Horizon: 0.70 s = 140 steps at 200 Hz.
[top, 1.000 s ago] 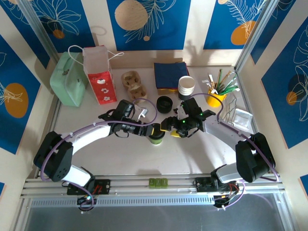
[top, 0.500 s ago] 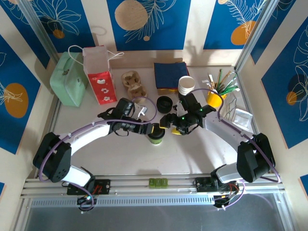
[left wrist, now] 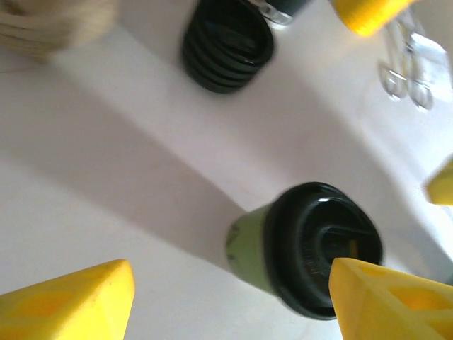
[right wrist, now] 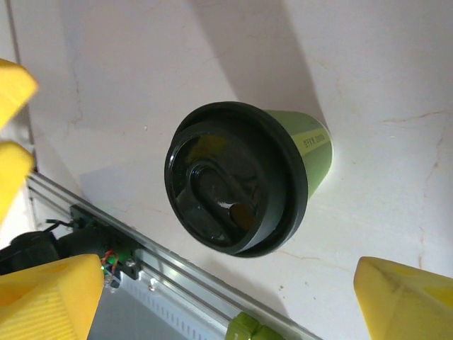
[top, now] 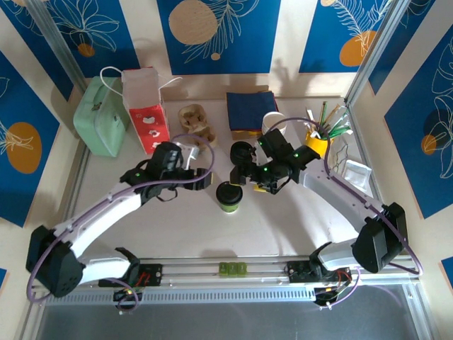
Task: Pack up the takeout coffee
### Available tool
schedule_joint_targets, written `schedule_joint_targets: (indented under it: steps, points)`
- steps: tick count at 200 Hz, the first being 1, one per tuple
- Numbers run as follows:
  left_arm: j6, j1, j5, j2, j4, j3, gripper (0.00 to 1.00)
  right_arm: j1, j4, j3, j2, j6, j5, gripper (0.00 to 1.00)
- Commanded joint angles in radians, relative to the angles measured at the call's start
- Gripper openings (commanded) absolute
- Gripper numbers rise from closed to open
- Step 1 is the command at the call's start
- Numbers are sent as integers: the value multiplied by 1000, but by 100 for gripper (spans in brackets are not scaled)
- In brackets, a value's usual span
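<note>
Table [top: 283, 227]: white. The top view takes in all of it, while each wrist view shows just a patch around the cup.
Mint case [top: 99, 117]: far left at the back in the top view.
Paper bag [top: 147, 112]: red and white, beside the case. It has white printed marks on the red panel, but no words can be read.
Left gripper [left wrist: 230, 283]: yellow jaws spread wide and empty.
Right gripper [right wrist: 230, 269]: jaws spread wide, holding nothing, with the cup below it.
Takeout coffee [top: 228, 197]: upright near the table's middle, between the two grippers and touched by neither. The wall is green and the black lid is on. The right wrist view catches small print on the wall, too small to read.
Lid stack [left wrist: 228, 42]: black, near the cup on its far side.
</note>
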<state>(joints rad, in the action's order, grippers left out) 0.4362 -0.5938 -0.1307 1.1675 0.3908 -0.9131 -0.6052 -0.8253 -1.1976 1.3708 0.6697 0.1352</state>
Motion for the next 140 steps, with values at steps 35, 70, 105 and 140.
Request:
schedule_joint_targets:
  steps: [35,70,105,140]
  points:
    - [59,34,407,-221,95,118,83,-178,-285,-222,97,8,-331,91]
    - [52,38,517,-338,172,176,92,-268,-368,-334,187,24,-445,91]
    - [51,39,552,-481,193,273,99,-317,-475,-441,292,53,-503,96]
    - [45,40,604,-590,230,325,99,-344,-529,-521,384,56,-507,98]
